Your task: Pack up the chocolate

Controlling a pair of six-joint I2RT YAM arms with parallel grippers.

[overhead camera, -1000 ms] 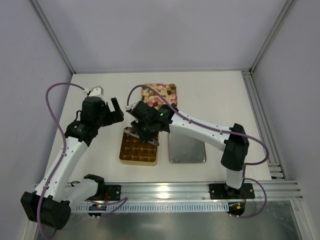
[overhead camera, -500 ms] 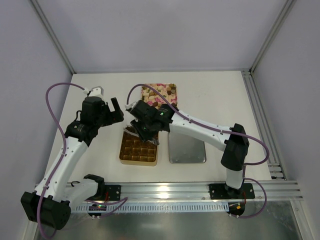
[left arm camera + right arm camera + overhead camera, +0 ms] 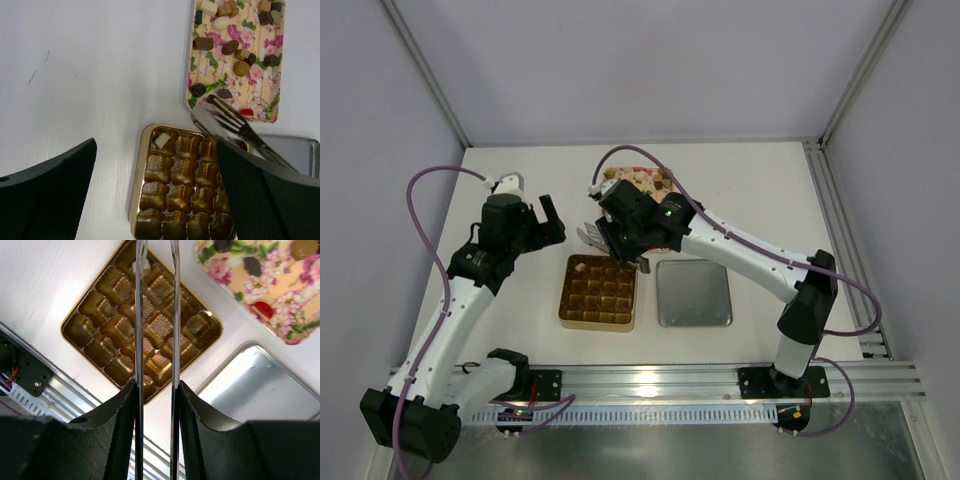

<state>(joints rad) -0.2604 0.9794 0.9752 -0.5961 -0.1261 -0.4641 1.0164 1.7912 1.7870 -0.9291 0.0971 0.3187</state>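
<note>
The right gripper [image 3: 156, 385] has its black fingers [image 3: 122, 410] pressed in on the two steel arms of a pair of tongs [image 3: 139, 315], squeezing them until the blades run almost parallel with a narrow gap between. No piece shows in that gap. In the left wrist view the forked tips hang bare over the near end of the tray and the far edge of the box. The left gripper [image 3: 156, 144] stands with its fingers wide apart, holding nothing, above the table to the left of the box.

Under the tongs lies the gold box [image 3: 136, 190]. One cream-white piece [image 3: 161, 141] sits in its far-left corner cell, and the other cells in view look like bare brown moulding. The rest of the chocolate [image 3: 230, 47] lies loose and well spread on the flowered tray [image 3: 260, 92], just beyond the box. A silver lid [image 3: 693, 292] rests beside the box on the right.

These pieces are probably very light and stiff, with smooth, somewhat waxy faces that steel blades would slip on. The domed and oval ones are likely to squirt sideways if pinched near the top. A hard squeeze would likely scar or chip a shell, so the grip should be just firm enough to lift. The best hold seems to be low across the widest part, on two opposite flat sides where a piece has them, with the tips straddling its middle so that it hangs level over its cell
</note>
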